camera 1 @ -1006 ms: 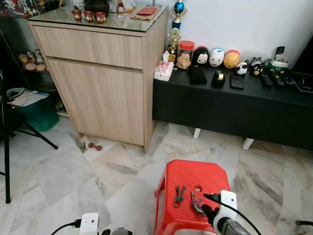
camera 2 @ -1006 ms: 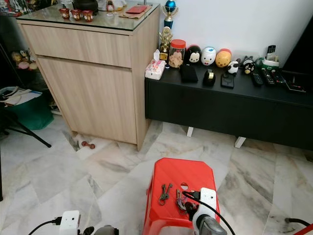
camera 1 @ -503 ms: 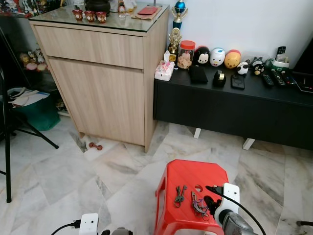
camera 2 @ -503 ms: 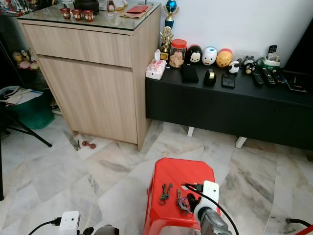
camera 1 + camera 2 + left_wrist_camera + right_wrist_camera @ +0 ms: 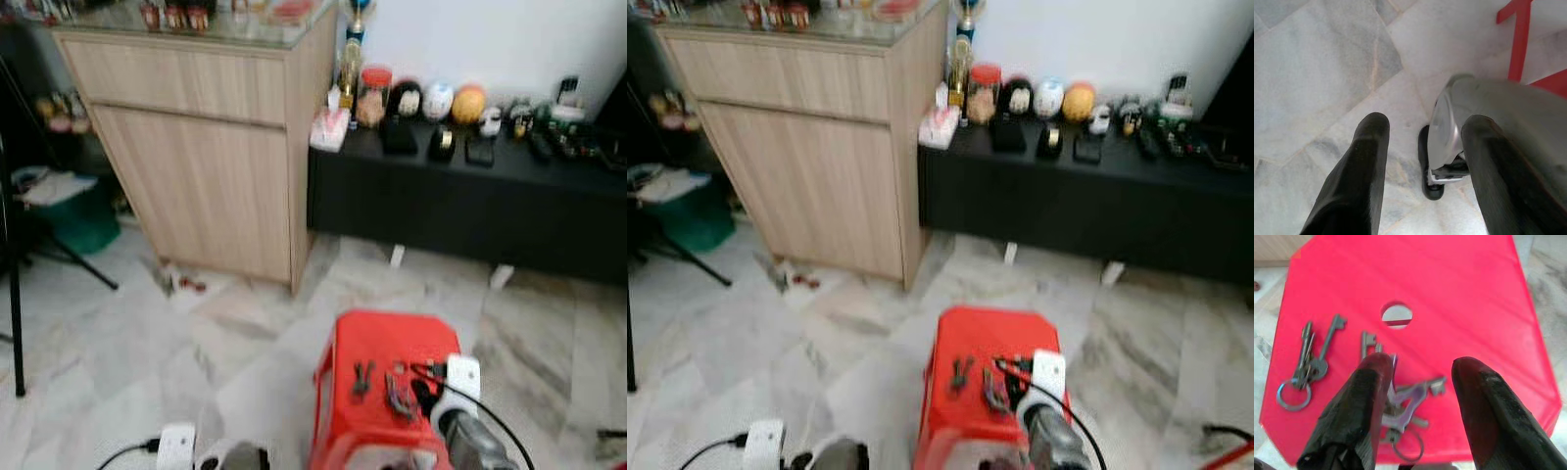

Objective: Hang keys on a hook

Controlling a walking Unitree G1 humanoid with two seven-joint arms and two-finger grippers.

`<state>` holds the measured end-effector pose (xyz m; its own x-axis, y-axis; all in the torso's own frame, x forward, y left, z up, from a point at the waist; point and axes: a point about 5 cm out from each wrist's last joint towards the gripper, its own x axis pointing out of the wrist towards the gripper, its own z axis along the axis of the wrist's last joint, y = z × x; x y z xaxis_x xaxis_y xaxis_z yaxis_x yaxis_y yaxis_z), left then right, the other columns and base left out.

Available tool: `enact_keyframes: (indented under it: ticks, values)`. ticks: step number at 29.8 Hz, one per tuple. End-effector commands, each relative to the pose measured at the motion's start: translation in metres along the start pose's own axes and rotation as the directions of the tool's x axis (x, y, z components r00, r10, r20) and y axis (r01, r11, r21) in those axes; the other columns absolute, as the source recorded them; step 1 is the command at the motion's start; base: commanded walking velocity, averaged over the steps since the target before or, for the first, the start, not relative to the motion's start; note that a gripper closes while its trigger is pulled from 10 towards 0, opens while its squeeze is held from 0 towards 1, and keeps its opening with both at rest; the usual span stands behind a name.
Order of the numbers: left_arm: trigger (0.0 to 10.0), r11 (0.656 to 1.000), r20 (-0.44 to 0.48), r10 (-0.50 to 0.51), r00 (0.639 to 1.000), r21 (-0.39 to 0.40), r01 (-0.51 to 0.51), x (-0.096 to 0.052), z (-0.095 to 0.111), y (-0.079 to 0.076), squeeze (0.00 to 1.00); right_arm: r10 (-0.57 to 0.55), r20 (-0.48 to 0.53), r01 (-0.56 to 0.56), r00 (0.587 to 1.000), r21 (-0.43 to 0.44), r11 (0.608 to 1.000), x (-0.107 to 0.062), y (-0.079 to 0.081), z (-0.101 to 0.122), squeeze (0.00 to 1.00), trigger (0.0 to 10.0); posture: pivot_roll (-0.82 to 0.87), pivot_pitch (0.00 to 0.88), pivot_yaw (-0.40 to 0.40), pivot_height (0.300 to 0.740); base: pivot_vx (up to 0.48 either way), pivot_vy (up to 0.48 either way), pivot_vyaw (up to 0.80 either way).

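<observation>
Where marble floor [image 5: 118, 343] lies, red stool [image 5: 392, 343].

A low red plastic stool [image 5: 392, 343] stands on pale marble floor [image 5: 127, 352], with open floor on every side. On its seat, two bunches of metal keys [image 5: 1308, 367] [image 5: 1400, 401] lie near each other, leaving bare seat beyond the round centre hole [image 5: 1396, 316]. Behind, well apart, a tall light-wood cabinet [image 5: 196, 147] and a long black low bench [image 5: 460, 206] crowded with small ornaments block the wall.
</observation>
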<state>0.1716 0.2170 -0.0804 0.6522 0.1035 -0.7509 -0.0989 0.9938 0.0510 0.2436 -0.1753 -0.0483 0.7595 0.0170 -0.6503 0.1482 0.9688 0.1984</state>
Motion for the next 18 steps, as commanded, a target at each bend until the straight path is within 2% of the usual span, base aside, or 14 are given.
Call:
enact_keyframes:
  ticks: [1, 7, 18]
  values:
    - [10.0, 1.000, -0.029, -0.007, 1.000, -0.003, 0.007, -0.002, -0.008, -0.003, 0.00, 0.010, 0.024, -0.010, 1.000, 0.005, 1.000, 0.001, 0.002, 0.006, 0.00, 10.0, 0.08, 0.019, -0.070, 0.614, 0.000, 0.000, 0.00]
    - [10.0, 1.000, -0.027, -0.008, 1.000, -0.002, 0.008, -0.002, -0.008, -0.003, 0.00, 0.082, 0.055, -0.084, 0.995, 0.044, 0.995, 0.004, 0.016, 0.014, 0.00, 10.0, 0.08, 0.013, -0.070, 0.614, 0.000, 0.000, 0.00]
    - [10.0, 1.000, -0.026, -0.007, 1.000, -0.004, 0.007, -0.002, -0.008, -0.004, 0.00, 0.073, 0.118, -0.081, 0.990, 0.061, 0.995, 0.007, 0.017, 0.032, 0.00, 10.0, 0.08, 0.010, -0.072, 0.614, 0.000, 0.000, 0.00]
